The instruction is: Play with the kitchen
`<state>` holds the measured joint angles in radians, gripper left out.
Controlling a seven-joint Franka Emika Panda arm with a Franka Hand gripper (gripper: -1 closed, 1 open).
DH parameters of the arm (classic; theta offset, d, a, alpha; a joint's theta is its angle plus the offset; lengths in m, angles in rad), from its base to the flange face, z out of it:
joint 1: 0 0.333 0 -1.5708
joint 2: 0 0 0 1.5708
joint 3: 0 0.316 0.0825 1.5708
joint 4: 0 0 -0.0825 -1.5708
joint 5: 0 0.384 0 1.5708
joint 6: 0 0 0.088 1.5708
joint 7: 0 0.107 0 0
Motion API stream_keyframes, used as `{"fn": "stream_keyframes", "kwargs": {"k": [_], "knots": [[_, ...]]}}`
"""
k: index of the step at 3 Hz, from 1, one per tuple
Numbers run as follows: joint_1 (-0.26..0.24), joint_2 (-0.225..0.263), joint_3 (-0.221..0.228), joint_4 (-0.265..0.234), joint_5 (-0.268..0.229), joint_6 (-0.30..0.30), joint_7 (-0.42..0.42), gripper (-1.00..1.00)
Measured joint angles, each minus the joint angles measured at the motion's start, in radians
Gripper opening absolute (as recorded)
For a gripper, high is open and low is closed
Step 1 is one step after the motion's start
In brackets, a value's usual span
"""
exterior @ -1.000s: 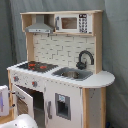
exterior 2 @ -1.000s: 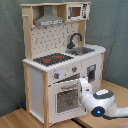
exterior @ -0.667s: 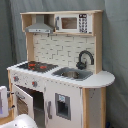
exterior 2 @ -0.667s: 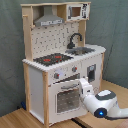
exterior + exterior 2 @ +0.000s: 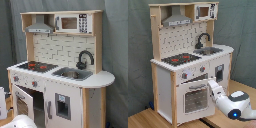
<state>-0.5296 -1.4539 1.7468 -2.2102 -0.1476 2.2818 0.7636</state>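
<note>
The kitchen (image 5: 60,70) stands upright on the wooden floor against a grey-green curtain (image 5: 138,50), filling most of both exterior views. Top shelf: grey hood (image 5: 176,20) and small microwave (image 5: 72,22). Countertop: black-red hob (image 5: 180,59), then sink (image 5: 72,74) with black faucet (image 5: 203,39) behind it. Two red knobs (image 5: 34,83) sit below the hob.

Oven door (image 5: 22,102) hangs ajar in the first exterior view. In the second exterior view my arm (image 5: 235,102) reaches in from the lower right, and my gripper (image 5: 210,84) is at the top right corner of the windowed oven door, at its handle bar (image 5: 195,86). My jaws are apart; contact with the bar is unclear.

In the first exterior view a white bit of my arm shows at the bottom edge and my gripper at the left edge.
</note>
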Motion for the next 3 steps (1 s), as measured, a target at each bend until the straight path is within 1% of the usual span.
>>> {"fn": "stream_keyframes", "kwargs": {"k": [3], "knots": [[0.117, -0.025, -0.022, -0.090, 0.038, 0.044, -0.283, 1.00]]}}
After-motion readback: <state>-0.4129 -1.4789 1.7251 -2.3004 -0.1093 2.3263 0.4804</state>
